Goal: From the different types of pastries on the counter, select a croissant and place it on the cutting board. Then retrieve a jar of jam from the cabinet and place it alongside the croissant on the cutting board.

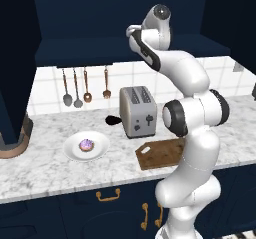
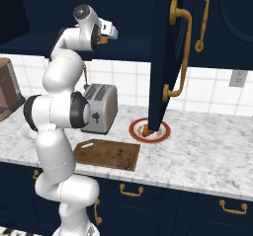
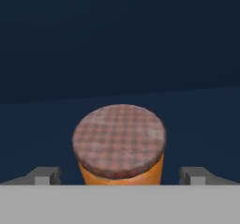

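Observation:
The jar of jam [image 3: 119,141], orange with a checkered reddish lid, stands upright on the navy shelf of the cabinet [image 3: 117,49]. My gripper [image 3: 120,175] is open, one fingertip on each side of the jar and neither touching it. In the right base view the hand [image 2: 108,32] reaches up into the cabinet recess and a sliver of the jar [image 2: 103,40] shows below it. The croissant [image 2: 145,130] lies on a red-rimmed plate [image 2: 160,133], half hidden by the open cabinet door [image 2: 168,57]. The dark wooden cutting board [image 2: 106,153] [image 1: 160,153] lies bare on the counter [image 1: 50,168].
A silver toaster [image 1: 137,111] stands behind the board. A white plate [image 1: 70,150] to its left holds the purple-frosted pastry [image 1: 86,144]. Utensils [image 1: 77,88] hang on the tiled wall. The open door juts out over the counter to the right of the arm.

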You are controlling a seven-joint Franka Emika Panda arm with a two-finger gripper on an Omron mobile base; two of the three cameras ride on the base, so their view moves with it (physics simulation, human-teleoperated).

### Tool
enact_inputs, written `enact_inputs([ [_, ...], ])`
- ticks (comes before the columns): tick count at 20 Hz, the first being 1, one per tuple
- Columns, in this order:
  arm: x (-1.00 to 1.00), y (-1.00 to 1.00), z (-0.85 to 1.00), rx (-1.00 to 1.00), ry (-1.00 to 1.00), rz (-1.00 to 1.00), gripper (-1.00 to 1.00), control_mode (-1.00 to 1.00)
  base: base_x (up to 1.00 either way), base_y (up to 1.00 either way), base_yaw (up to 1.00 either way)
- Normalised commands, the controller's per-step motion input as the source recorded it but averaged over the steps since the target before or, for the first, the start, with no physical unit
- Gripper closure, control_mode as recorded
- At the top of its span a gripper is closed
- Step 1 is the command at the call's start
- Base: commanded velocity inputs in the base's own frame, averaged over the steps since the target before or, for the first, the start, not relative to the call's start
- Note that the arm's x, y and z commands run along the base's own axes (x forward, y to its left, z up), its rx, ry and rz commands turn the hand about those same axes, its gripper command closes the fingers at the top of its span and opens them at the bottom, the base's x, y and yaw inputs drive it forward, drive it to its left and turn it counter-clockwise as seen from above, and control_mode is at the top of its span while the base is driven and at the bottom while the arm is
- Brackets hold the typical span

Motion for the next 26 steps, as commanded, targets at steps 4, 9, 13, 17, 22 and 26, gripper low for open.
enact_inputs([
  [4, 0.24, 0.0, -0.21, 0.0, 0.0, 0.0, -1.0, -1.0, 0.0, 0.0, 0.0],
  [9, 0.19, 0.0, -0.06, 0.0, 0.0, 0.0, 1.0, -1.0, 0.0, 0.0, 0.0],
  [13, 0.02, 0.0, 0.0, 0.0, 0.0, 0.0, 1.0, -1.0, 0.0, 0.0, 0.0],
  [17, -0.17, 0.0, 0.0, 0.0, 0.01, 0.0, 1.0, -1.0, 0.0, 0.0, 0.0],
  [22, -0.79, 0.06, 0.0, 0.0, -0.03, 0.0, 1.0, -1.0, 0.0, 0.0, 0.0],
  [26, -0.96, 0.08, 0.0, 0.0, -0.1, 0.0, 1.0, -1.0, 0.0, 0.0, 0.0],
])
